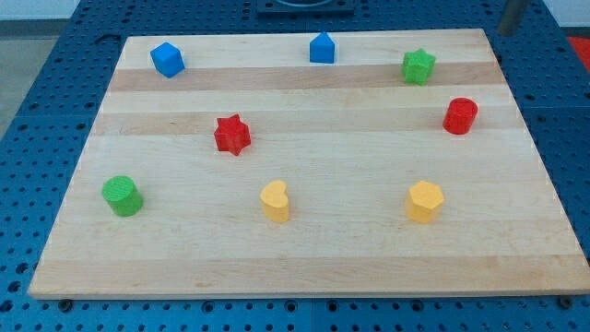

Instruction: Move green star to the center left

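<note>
You see a pale wooden board (304,267) lying on a blue perforated table (37,111). My tip is hard to make out: only a grey blur at the view's top right, so you cannot tell where it ends. From left: green cylinder (122,195), blue cube (167,59), red star (231,134), yellow heart (275,200), blue block (322,47), green star (418,66) near the top right, yellow hexagon (425,201), red cylinder (460,115).

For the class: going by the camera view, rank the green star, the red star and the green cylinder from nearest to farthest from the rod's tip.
My tip is at the view's top right, off the board.
1. green star, top right
2. red star, left of centre
3. green cylinder, lower left
</note>
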Controlling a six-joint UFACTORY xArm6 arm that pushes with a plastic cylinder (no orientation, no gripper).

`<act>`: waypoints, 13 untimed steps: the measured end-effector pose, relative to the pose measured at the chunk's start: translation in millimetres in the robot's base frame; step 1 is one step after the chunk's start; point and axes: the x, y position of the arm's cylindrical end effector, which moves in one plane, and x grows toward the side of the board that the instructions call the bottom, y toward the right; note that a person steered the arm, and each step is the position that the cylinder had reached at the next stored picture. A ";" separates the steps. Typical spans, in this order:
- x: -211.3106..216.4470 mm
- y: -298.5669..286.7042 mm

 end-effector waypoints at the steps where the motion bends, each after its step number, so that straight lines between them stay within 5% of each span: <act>1: -6.6 -9.0; 5: -1.4 -56.4; 6: 35.6 -60.3; 9: 91.8 -211.7; 11: 116.6 -160.3; 13: 153.9 -180.0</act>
